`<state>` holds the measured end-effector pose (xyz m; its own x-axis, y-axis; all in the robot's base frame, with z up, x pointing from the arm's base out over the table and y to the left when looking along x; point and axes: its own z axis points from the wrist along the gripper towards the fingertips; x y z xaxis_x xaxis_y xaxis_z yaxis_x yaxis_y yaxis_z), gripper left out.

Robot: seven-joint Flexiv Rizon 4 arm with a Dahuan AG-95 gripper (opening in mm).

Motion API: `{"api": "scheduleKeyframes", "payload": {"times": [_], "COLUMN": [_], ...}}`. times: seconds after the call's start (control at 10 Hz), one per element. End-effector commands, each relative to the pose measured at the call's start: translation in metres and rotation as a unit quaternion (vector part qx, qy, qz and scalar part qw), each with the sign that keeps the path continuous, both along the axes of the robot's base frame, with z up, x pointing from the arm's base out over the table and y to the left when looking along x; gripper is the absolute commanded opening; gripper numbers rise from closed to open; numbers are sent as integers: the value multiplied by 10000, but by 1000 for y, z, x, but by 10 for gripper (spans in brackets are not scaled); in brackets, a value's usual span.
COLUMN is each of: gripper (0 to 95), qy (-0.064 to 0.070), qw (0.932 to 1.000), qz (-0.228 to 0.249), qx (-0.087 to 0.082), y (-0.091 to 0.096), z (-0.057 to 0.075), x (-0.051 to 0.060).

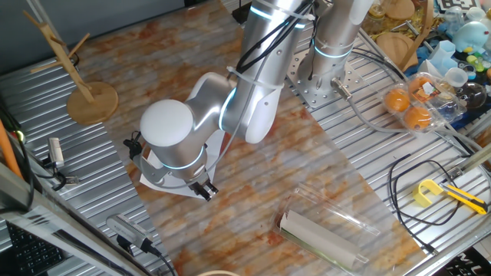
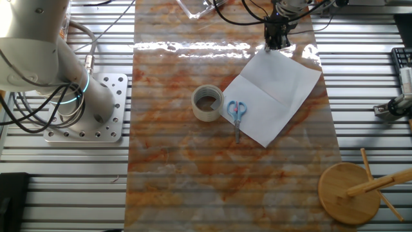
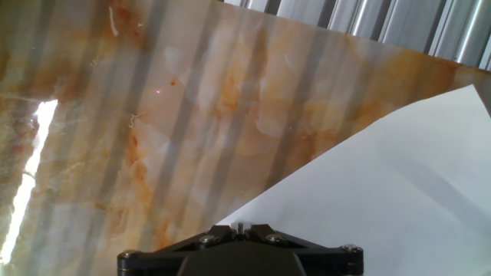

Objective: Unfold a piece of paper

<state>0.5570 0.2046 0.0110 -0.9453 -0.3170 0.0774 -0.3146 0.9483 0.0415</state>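
Marbled orange-and-cream matting covers the worktop (image 2: 193,174), with ribbed metal on either side. On it the piece of paper (image 2: 273,96) lies opened out flat, a crease running across its middle. Blue-handled scissors (image 2: 237,113) rest on the sheet's corner, just beside a tape roll (image 2: 208,103) that stands on the mat. The gripper (image 2: 277,44) is at the sheet's opposite corner, its tip at the paper's edge; the jaws are closed, and the hand view shows only white paper and mat beyond the gripper body. A wooden stand (image 2: 351,187) sits well apart at the mat's edge.
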Motion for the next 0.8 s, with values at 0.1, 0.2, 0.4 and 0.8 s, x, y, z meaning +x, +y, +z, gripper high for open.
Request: {"api": "scheduleKeyframes", "payload": {"times": [0.1, 0.2, 0.4, 0.8], "gripper": [0, 0, 0, 0], "qy": [16, 15, 18, 4], "qw": [10000, 10000, 10000, 10000], "qz": [-3, -7, -26, -20], "qx": [-12, -12, -17, -19], "y": [0, 0, 0, 0], "z": [0, 1, 5, 9], "x": [0, 0, 1, 1]}}
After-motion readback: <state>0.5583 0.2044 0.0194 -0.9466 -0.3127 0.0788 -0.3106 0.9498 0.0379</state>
